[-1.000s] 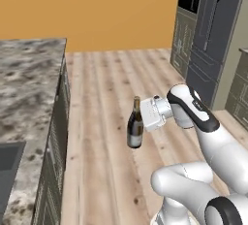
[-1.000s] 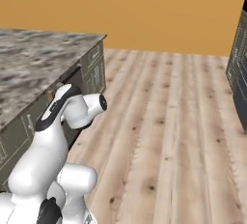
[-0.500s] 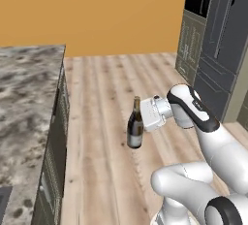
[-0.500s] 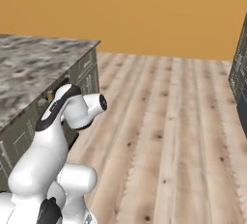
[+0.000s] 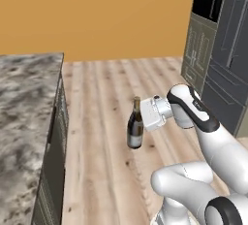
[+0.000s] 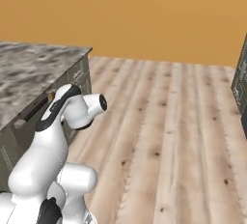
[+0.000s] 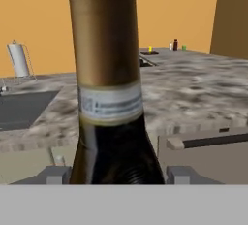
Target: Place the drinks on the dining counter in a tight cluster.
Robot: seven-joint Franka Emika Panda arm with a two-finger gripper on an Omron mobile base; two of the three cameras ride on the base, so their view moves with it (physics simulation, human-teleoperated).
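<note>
Just one wine bottle (image 5: 135, 130), upright in the gripper (image 5: 141, 122).

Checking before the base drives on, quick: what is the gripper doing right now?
Gripper: shut on the wine bottle, holding it upright above the wooden floor.

The dark wine bottle (image 5: 135, 130) stands upright in mid-air above the wooden floor, beside the marbled counter's end, its body dark glass with a pale label and a gold-brown foil neck (image 7: 104, 40). Far back on the marbled counter (image 7: 193, 81), a small dark bottle (image 7: 175, 45) stands upright, too small to tell more.
</note>
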